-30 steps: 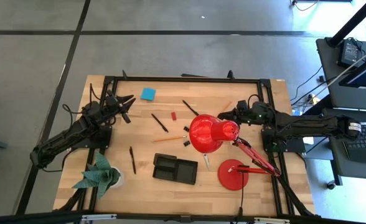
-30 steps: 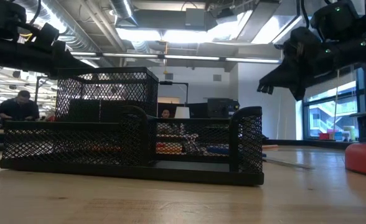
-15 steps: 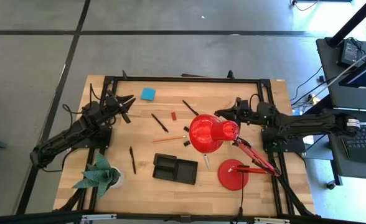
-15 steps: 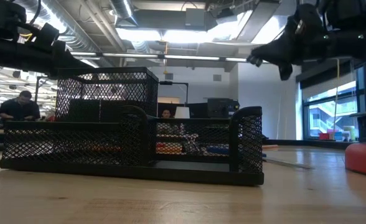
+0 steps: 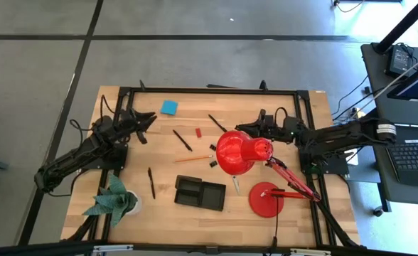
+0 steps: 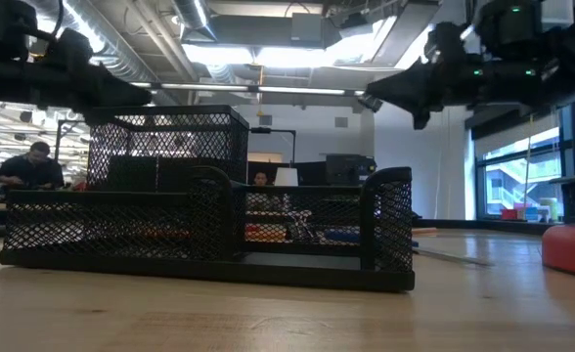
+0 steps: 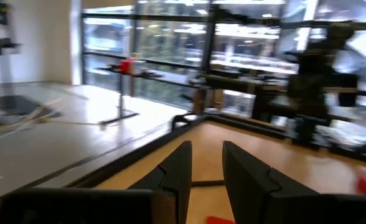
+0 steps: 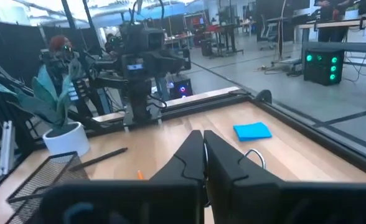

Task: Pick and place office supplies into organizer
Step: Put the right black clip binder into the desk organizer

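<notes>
Wooden tabletop, supplies unsorted: right gripper (image 5: pixel 249 131), jaws together, reaches out with a binder clip; left gripper (image 5: pixel 146 118) apart; organizer (image 5: pixel 200 193) awaits first item.

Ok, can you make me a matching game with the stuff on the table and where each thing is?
Things:
1. blue sticky-note pad
2. green paper plant
3. black organizer
4. red lamp base

Places in the high view:
A. near edge, left of the red lamp base
B. far side, near the left end effector
C. near left corner
D. near side, right of the organizer

Pairs: 1-B, 2-C, 3-A, 4-D
</notes>
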Robot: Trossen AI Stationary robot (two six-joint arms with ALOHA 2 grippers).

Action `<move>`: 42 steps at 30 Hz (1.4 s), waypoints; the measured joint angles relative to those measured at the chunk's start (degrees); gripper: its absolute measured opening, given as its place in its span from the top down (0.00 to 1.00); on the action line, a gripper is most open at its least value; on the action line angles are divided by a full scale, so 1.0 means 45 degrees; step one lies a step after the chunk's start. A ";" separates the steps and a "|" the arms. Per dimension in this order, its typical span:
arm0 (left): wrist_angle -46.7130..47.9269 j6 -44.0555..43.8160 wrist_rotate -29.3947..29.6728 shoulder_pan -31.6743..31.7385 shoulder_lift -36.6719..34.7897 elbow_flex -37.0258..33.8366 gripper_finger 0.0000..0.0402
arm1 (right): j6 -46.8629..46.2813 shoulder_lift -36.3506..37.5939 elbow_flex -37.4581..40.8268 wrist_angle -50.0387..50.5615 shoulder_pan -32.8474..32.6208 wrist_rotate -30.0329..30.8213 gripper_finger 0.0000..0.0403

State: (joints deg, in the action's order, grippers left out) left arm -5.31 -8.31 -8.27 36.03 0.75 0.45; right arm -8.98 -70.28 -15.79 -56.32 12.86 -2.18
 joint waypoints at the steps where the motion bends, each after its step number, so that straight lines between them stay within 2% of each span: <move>1: -0.0192 -0.0026 -0.0314 -0.0004 0.0038 0.0000 0.78 | 0.0088 -0.0299 -0.0250 0.0047 0.0000 -0.0078 0.99; 7: -0.0897 -0.0761 -0.1520 -0.0638 0.0664 0.0000 0.70 | 0.1022 -0.2122 -0.2020 0.0074 0.0000 -0.1789 0.99; 14: -0.1201 -0.1657 -0.0201 -0.1794 0.1859 0.0000 0.60 | 0.1766 -0.4236 -0.3793 0.0087 0.0000 -0.2121 0.99; 19: -0.2902 -0.1662 0.0237 -0.2751 0.3183 0.0000 0.59 | 0.1828 -0.5340 -0.4690 0.0103 0.0000 -0.2121 0.99; 22: -0.4034 -0.1657 0.0430 -0.3332 0.4216 0.0000 0.59 | 0.1828 -0.5815 -0.5186 0.0100 0.0000 -0.2132 0.99; 28: -0.5472 -0.1335 0.1788 -0.4257 0.6614 0.0000 0.59 | 0.1828 -0.6523 -0.6194 0.0084 -0.0174 -0.2601 0.99; 34: -0.7955 -0.0988 0.1944 -0.4795 0.9142 0.0163 0.59 | 0.2470 -0.7036 -0.6963 0.0159 -0.0739 -0.2690 0.98; 42: -0.8220 0.0213 0.1952 -0.5522 1.2569 0.1860 0.59 | 0.2771 -0.7169 -0.7412 0.0642 -0.1099 -0.2685 0.98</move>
State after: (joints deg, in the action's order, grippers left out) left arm -42.30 -7.35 0.51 11.18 57.31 8.82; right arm 3.49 -102.54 -49.15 -53.43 7.92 -14.26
